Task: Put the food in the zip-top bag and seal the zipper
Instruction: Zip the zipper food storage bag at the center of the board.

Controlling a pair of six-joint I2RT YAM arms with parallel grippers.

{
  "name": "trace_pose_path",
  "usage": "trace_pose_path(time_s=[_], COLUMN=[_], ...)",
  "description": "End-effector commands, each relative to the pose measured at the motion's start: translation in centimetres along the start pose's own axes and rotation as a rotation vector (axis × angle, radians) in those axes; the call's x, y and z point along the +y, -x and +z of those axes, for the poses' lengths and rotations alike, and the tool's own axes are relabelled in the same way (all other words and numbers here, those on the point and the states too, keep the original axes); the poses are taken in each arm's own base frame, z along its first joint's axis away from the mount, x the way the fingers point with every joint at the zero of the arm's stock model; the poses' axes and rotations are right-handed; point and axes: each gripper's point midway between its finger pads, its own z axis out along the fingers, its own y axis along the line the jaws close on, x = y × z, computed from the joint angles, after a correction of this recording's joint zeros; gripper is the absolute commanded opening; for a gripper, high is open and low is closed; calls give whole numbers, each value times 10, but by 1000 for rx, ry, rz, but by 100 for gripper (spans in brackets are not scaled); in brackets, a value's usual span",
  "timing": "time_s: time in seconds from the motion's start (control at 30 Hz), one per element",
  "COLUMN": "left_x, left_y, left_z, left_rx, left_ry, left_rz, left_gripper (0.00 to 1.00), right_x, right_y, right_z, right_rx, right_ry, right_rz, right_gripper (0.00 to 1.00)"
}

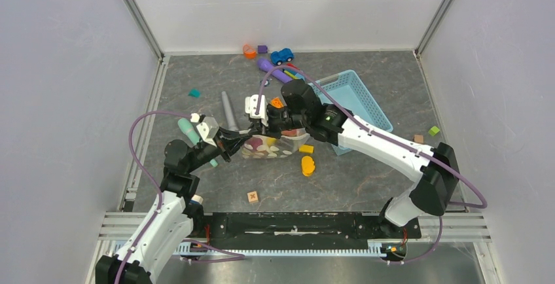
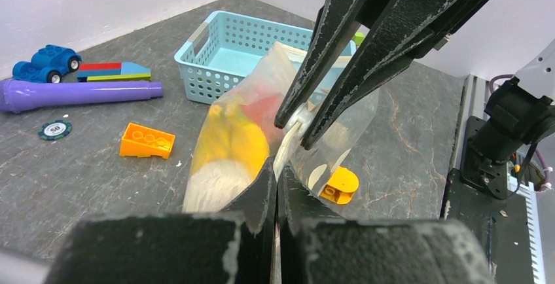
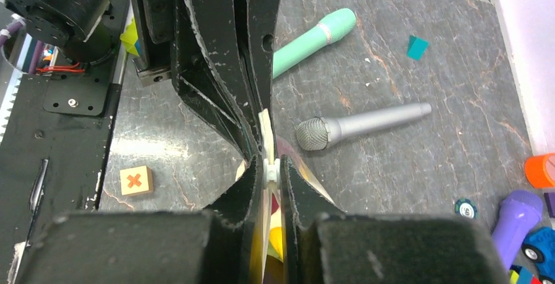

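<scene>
The zip-top bag [image 1: 271, 146] lies mid-table with the food inside: yellow food [image 2: 235, 141] and a red piece [image 2: 265, 107] show through the plastic. My left gripper [image 1: 246, 142] is shut on the bag's left mouth edge; in the left wrist view its tips [image 2: 276, 171] pinch the thin plastic. My right gripper [image 1: 264, 129] is shut on the white slider [image 3: 272, 169] of the zipper [image 3: 264, 130], close to the left gripper's fingers [image 3: 226, 81]. The right gripper's fingers [image 2: 340, 68] come down onto the bag top. The rest of the zipper is hidden behind the fingers.
A light blue basket [image 1: 360, 94] stands right of the bag. Orange blocks [image 1: 307, 164] lie in front of it. A grey microphone [image 3: 360, 124], a mint one [image 3: 314, 38] and a wooden X cube [image 3: 136, 180] lie to the left. A blue car [image 1: 282, 55] and purple microphone [image 2: 78, 92] are at the back.
</scene>
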Motion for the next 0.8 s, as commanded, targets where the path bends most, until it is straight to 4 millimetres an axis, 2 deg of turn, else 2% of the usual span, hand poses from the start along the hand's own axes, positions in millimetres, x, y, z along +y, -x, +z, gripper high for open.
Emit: trace_pose_path(time_s=[0.0,0.3,0.77], left_x=[9,27,34], left_y=[10,11,11], left_z=[0,-1,-2], left_rx=[-42,-55,-56], left_ry=[61,162,203], left_rz=[-8,-35,-42], left_gripper=[2,2,2], right_x=[-15,-19,-27], right_y=[-6,-12,-23], right_z=[-20,-31,-49], right_rx=[35,50,80], right_ry=[-99,-164,-260], right_rz=[32,63,110], right_gripper=[0,0,0])
